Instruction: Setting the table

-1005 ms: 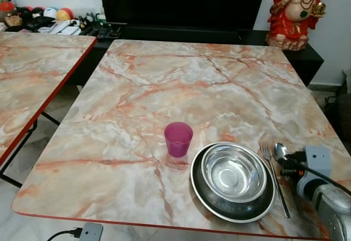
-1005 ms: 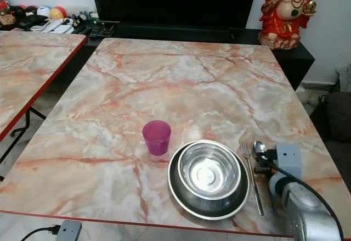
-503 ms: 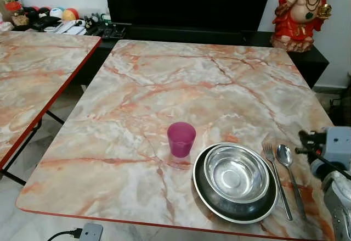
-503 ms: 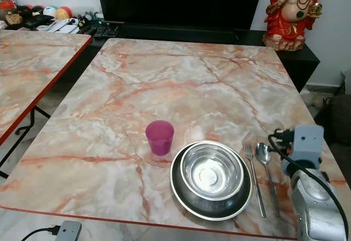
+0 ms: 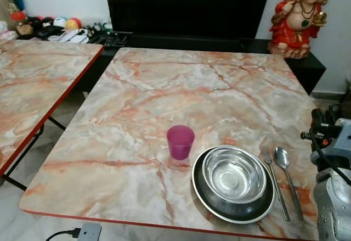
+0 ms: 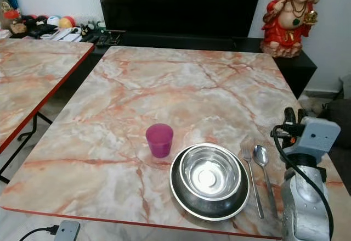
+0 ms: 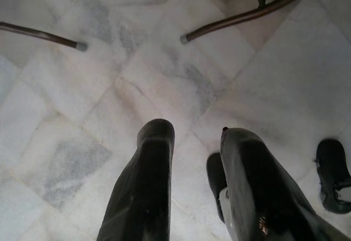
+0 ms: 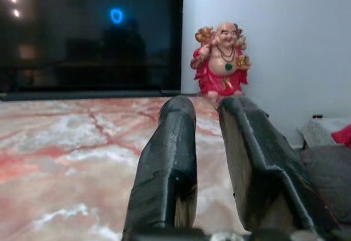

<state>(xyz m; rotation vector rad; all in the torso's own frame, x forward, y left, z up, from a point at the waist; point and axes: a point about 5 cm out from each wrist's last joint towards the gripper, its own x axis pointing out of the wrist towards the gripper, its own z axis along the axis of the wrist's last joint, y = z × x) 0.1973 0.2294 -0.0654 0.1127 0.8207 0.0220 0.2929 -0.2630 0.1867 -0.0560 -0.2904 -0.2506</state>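
Right gripper (image 8: 205, 106) holds nothing, fingers slightly parted, beside the spoon (image 6: 262, 168) and fork (image 6: 250, 176). Left gripper (image 7: 192, 134) hangs empty, fingers slightly parted.

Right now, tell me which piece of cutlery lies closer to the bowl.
The fork: it lies right beside the bowl, with the spoon on its far side.

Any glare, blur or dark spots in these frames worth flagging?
Left eye view: sharp, evenly lit; the steel bowl on the dark round plate throws bright reflections. Right eye view: the same, with a hot spot in the bowl's base. Right wrist view: soft focus; a blue light reflects in the black TV screen; the right gripper looms dark. Left wrist view: clear, pale floor.
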